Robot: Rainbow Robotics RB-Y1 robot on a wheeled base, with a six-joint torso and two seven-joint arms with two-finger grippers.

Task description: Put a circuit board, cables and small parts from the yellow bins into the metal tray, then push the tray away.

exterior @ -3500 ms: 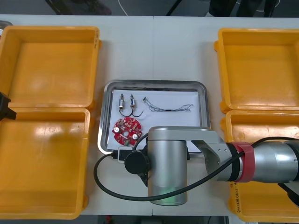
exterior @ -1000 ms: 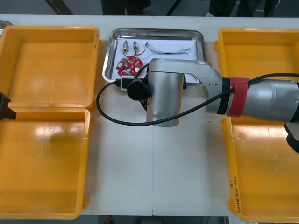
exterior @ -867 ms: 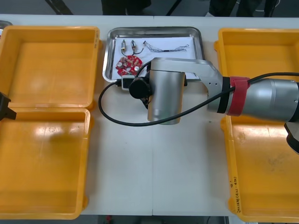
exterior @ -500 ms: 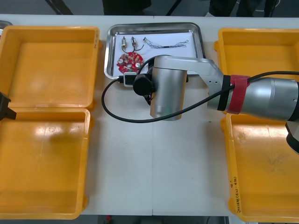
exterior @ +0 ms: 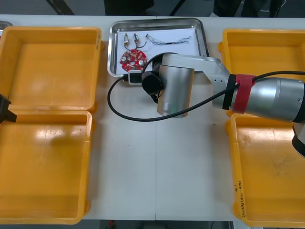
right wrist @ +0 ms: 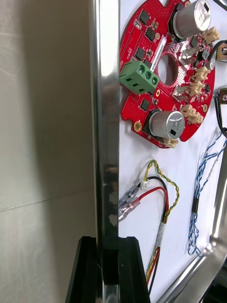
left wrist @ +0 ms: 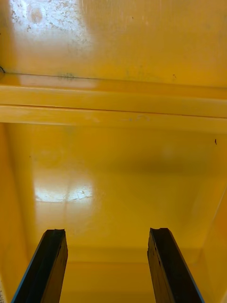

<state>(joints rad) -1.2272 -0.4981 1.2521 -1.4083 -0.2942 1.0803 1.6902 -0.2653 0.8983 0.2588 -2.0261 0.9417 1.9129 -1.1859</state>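
No word, number or brand can be read anywhere. A short line of dark writing runs along the inner rim of the near yellow bin (exterior: 237, 196) on the right side, but it is too small to make out. The red circuit board (right wrist: 156, 71) carries tiny pale marks beside its parts, none forming a legible letter or digit.

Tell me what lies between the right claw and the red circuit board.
In the right wrist view, a red and yellow cable lies there on the white floor of the metal tray; the right claw grips its rim.
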